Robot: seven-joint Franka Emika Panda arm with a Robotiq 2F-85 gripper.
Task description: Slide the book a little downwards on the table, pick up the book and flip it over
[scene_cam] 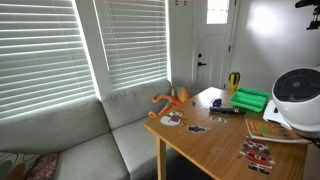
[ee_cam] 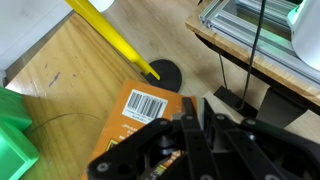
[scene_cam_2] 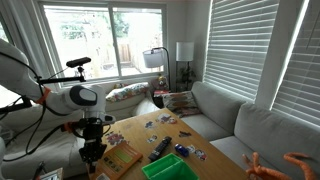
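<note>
The gripper [scene_cam_2: 93, 155] has the book's edge between its fingers, near the table [scene_cam: 210, 148] edge; how open, I cannot tell.

Daylit room, soft low-detail pictures.
Daylight glares through the blinds [scene_cam: 45, 50] behind the table [scene_cam: 215, 150]; the window [scene_cam_2: 100, 35] beyond it is washed out; in the wrist view, the gripper [ee_cam: 200, 112] above it blurs.

In an exterior view the book [scene_cam: 268, 129] is lying flat on the table [scene_cam: 215, 150], the green tray [scene_cam: 250, 99] sitting behind it and picture cards [scene_cam: 258, 152] lying in front. The sofa [scene_cam: 100, 140] is standing left of the table there, and in the wrist view the gripper [ee_cam: 198, 112] has the book's end between its fingers.
</note>
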